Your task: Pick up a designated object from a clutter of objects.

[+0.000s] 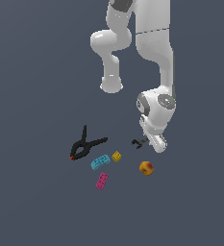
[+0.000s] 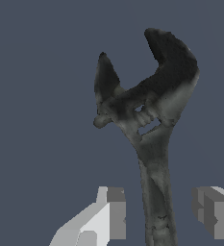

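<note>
A: Wrist view: the adjustable wrench [image 2: 152, 125] lies on the table [image 2: 41, 96], its handle running between the hand's [image 2: 159, 214] fingers [image 2: 114, 211], which stand apart, gripping nothing.

B: Straddling the handle suits a crosswise grasp, well away from the spring clamp [image 1: 86, 145].

A flat, uniform dark slate-blue floor [image 1: 31, 202] fills the scene, evenly lit throughout.
</note>
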Available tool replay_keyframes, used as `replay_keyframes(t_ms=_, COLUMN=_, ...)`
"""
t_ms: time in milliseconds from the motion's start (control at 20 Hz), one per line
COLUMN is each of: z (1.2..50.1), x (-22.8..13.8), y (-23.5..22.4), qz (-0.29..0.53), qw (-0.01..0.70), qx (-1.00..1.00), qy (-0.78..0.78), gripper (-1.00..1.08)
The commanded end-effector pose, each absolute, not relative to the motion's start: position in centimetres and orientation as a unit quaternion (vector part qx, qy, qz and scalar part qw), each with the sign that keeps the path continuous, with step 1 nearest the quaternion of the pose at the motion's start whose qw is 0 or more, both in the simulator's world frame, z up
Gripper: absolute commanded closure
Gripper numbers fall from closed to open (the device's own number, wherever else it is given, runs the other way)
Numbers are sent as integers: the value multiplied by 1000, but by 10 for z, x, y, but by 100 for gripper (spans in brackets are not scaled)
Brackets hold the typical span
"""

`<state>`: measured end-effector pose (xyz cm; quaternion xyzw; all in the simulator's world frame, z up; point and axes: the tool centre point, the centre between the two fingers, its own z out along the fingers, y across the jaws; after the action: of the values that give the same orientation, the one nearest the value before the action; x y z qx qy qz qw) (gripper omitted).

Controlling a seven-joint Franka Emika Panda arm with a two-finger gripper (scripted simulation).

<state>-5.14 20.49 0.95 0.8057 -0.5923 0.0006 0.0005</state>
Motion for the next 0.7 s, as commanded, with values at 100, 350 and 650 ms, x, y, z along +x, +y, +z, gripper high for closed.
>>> replay_keyframes(t_ms=100, z=10, x=-51, y=204, qz=1, qw=1, qx=805, qy=-593, gripper=108)
replay_keyframes(t_ms=350, z=14, x=-51, y=198, qz=1, qw=1, qx=805, qy=-593, gripper=108)
replay_keyframes(t_ms=650, z=34, x=-49, y=175, qz=1, qw=1, qx=805, qy=-593, gripper=108)
